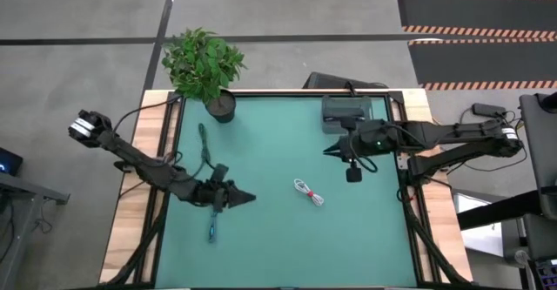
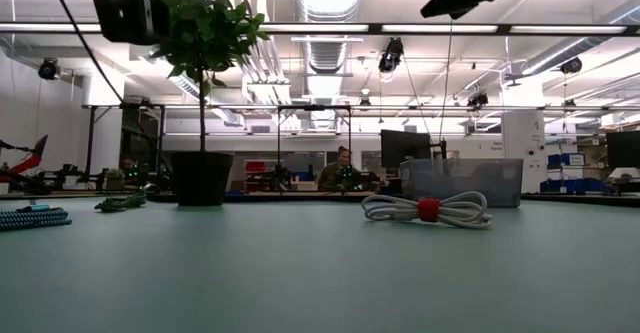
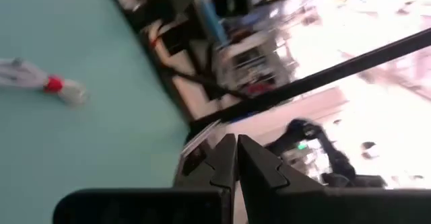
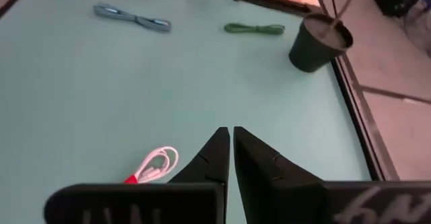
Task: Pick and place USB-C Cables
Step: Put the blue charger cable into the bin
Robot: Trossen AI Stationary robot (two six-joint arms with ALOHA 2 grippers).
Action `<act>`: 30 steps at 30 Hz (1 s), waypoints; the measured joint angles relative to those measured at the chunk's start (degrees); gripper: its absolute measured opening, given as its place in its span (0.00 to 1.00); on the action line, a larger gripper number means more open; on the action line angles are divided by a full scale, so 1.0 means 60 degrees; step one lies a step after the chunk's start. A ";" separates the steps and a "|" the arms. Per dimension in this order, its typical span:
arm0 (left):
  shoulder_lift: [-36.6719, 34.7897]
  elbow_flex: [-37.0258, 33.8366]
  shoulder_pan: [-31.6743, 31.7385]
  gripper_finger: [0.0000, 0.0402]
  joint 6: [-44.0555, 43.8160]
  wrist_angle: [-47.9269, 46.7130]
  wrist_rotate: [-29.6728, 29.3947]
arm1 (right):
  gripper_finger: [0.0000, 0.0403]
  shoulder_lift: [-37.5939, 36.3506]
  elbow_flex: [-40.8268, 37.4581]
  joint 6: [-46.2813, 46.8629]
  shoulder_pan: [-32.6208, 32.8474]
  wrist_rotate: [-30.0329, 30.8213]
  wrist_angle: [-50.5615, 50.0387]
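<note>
Your green table mat (image 1: pixel 287 238) carries a potted plant (image 1: pixel 205 68) at its far left corner. The grey bin (image 1: pixel 347 113) at the far edge sits under the right arm, contents hidden. Left gripper (image 1: pixel 246 198) and right gripper (image 1: pixel 332 151) hover, fingers together. White cable with red tie (image 1: pixel 308 192) lies mid-mat, light blue cable (image 1: pixel 211 230) and dark green cable (image 1: pixel 203 139) left.

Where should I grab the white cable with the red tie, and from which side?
Grip the white cable at its red tie, the bundle's pinched, narrowest middle. It lies flat on the green mat with nothing close by, so come straight down from above with the jaws across the bundle. The right gripper looks nearer.
</note>
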 joint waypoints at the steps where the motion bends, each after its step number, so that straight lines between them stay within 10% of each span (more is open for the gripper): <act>1: 0.0109 0.0357 -0.0083 0.00 -0.0206 -0.0763 0.0000 | 0.03 -0.0086 -0.0237 -0.0001 0.0047 -0.0003 0.0324; 10: 0.1266 0.3216 -0.0870 0.00 -0.3818 -0.8660 0.0879 | 0.03 -0.0409 -0.1817 -0.0004 0.0321 -0.0003 0.2424; 22: 0.2453 0.3754 -0.1340 0.00 -0.6988 -1.2750 0.4373 | 0.03 -0.0456 -0.2930 -0.0562 0.0568 -0.0014 0.4603; 30: 0.2949 0.4038 -0.1336 0.00 -0.6986 -1.3625 0.4546 | 0.03 -0.0482 -0.3001 -0.0784 0.0565 -0.0018 0.4601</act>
